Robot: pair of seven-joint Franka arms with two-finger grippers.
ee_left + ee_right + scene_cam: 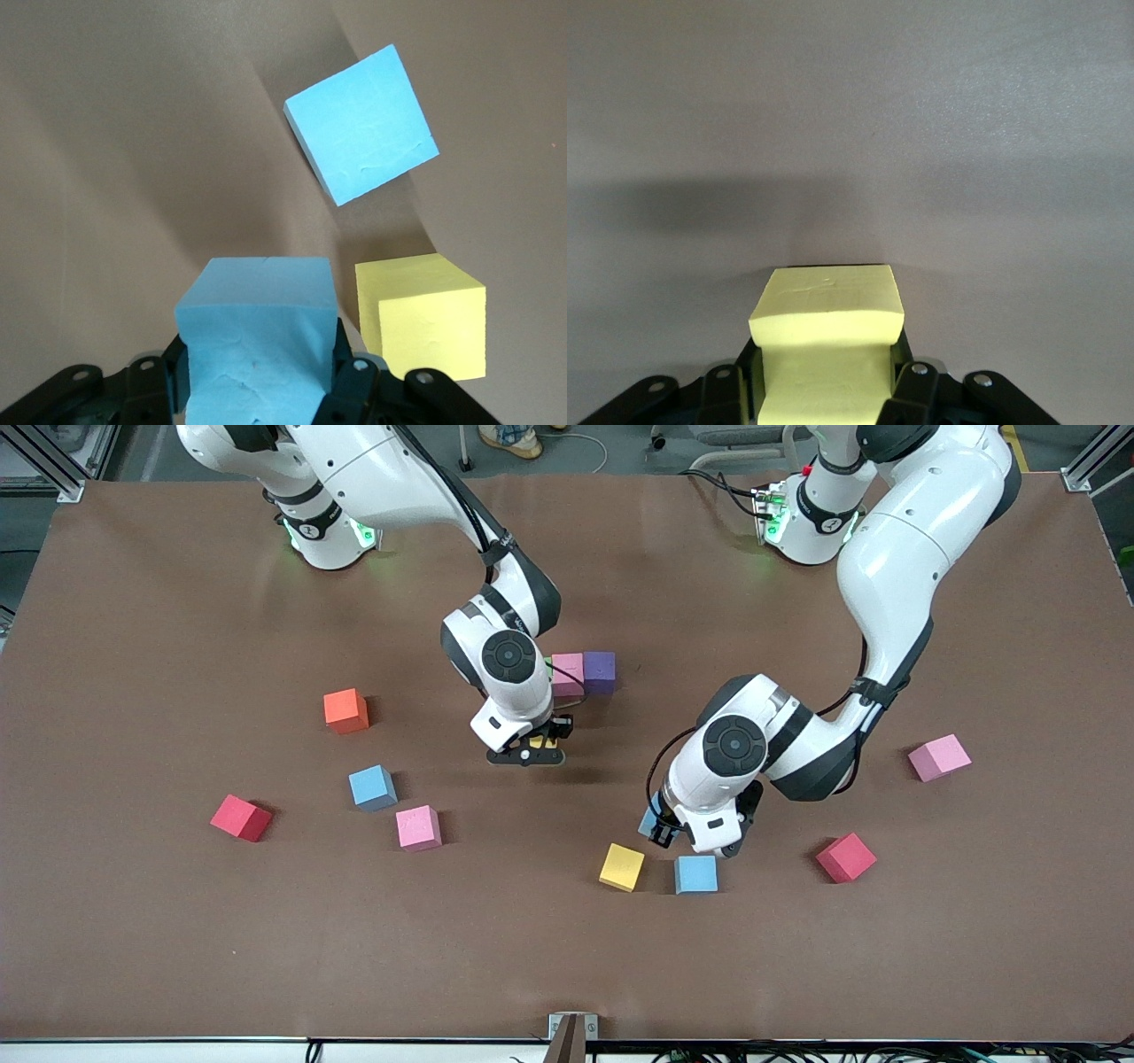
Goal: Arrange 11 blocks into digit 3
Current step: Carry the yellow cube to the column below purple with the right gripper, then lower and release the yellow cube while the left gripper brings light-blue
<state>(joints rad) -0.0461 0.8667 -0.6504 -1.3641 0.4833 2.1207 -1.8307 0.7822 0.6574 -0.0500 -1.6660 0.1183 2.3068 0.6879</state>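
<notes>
While the left end effector (pixel 261 390) pinches a blue cube (pixel 257 341) above a loose blue cube (pixel 695 874) and yellow cube (pixel 621 867), the right end effector (pixel 824 394) pinches another yellow cube (pixel 827 341) over bare bench (pixel 159 620) near touching pink (pixel 567 674) and purple (pixel 600 671) cubes; remaining cubes lie scattered well apart.

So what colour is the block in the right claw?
Yellow block, clearest in the right wrist view.
</notes>
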